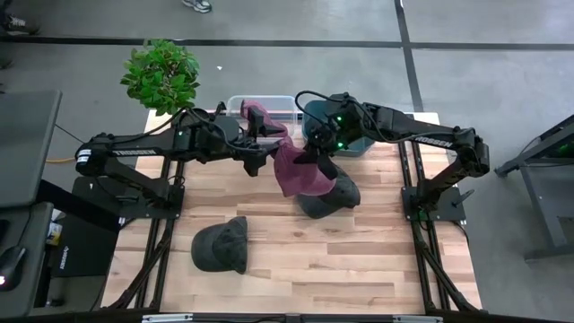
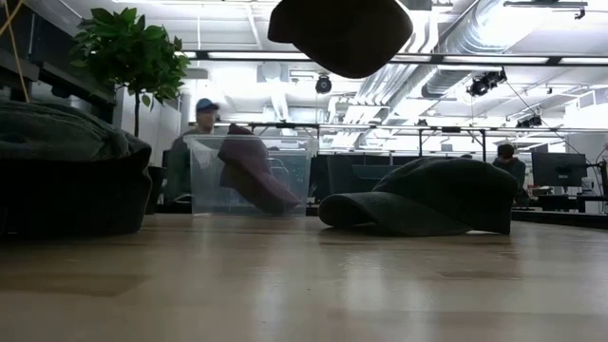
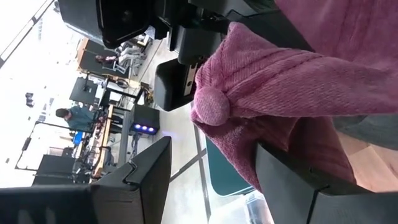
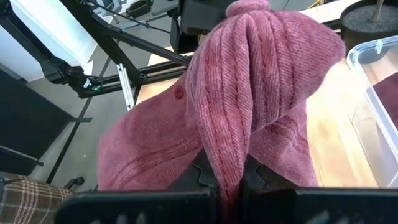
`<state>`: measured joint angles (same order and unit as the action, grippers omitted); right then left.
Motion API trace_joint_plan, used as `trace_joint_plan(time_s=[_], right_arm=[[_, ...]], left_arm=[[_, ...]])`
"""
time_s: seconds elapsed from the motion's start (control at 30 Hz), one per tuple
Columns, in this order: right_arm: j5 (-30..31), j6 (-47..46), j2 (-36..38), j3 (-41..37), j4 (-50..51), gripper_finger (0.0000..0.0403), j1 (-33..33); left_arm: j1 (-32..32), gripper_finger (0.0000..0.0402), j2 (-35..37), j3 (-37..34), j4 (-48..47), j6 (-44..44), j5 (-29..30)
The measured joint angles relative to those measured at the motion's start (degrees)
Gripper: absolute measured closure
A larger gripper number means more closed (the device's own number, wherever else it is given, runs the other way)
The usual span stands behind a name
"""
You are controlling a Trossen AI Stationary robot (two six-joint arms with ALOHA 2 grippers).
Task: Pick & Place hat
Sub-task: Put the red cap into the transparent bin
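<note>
A: What lies nearest on the bench?
B: A dark cap, by the front edge.
A: And the pink hat?
B: Lifted above mid-bench, over another dark cap. The right tool is clamped shut on its fabric; the left tool is part open by its other end.
A: Farther back?
B: A clear bin holding a maroon hat, then a potted plant.
</note>
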<state>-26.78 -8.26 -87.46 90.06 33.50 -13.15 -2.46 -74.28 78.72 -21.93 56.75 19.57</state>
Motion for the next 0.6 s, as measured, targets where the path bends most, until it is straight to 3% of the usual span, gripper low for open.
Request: trace_joint_plan(time_s=[0.6], right_arm=[[-4.79,-0.11,-1.85,-0.02,-5.27,0.0402,-2.61]], left_arm=[[-0.13,0.0193,0.02,0.00,-0.04,-0.02,-2.24]])
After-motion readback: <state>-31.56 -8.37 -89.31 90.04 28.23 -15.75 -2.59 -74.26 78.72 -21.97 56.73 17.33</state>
